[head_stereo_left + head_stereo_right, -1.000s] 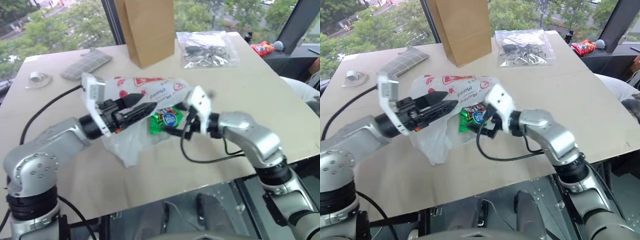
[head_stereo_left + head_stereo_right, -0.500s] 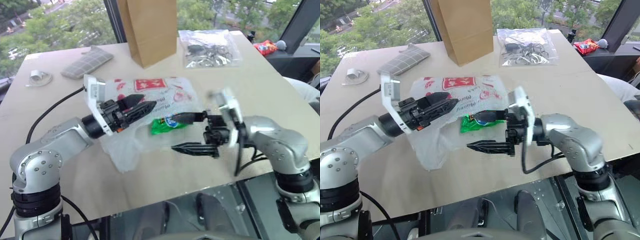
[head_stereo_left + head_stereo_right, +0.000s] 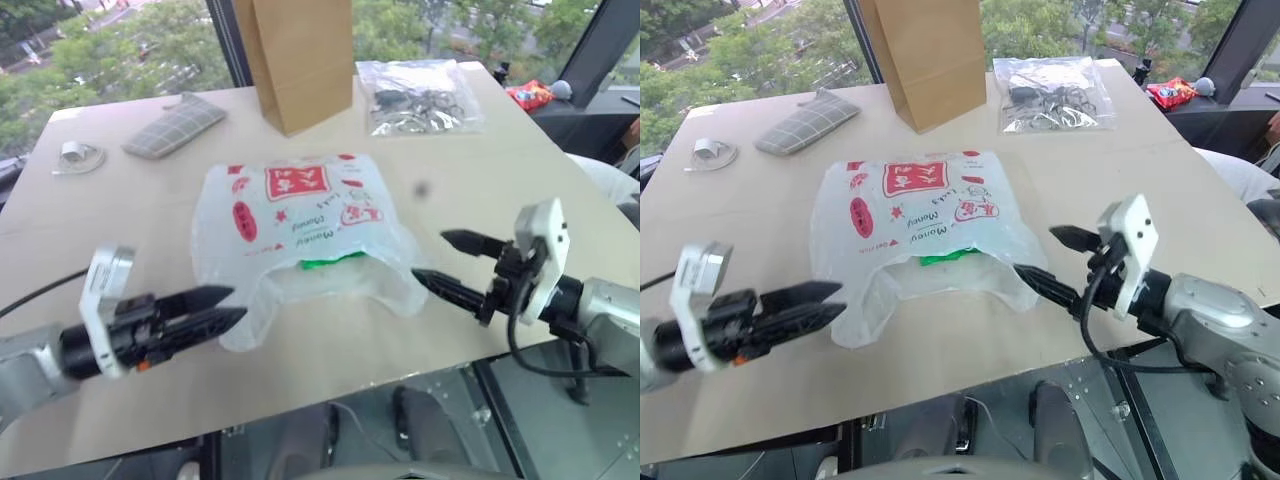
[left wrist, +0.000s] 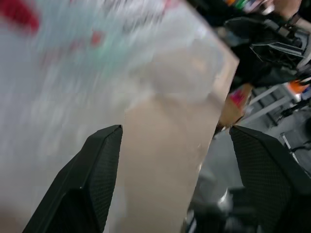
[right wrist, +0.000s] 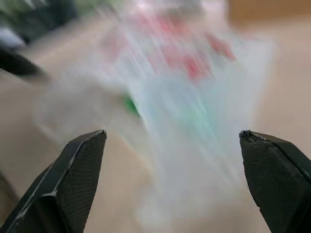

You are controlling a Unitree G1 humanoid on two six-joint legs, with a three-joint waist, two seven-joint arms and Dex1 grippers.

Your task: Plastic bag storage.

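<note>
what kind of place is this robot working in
Probably an office or lab room high in a building: a plain work table stands against big windows looking over treetops, with a plastic bag and a brown paper bag laid out on it.

The plastic bag (image 3: 300, 235) lies mid-table (image 3: 120, 230), with bare board along the near edge and both side edges. Along the far edge stand a brown paper bag (image 3: 298, 60), a clear bag of dark items (image 3: 418, 97) and a grey cloth (image 3: 173, 124). A small white object (image 3: 75, 155) sits at the far left corner.

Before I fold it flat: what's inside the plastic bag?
A green packet shows through the plastic bag near its open lower edge. Only part is visible; anything else under the printed film is hidden.
</note>
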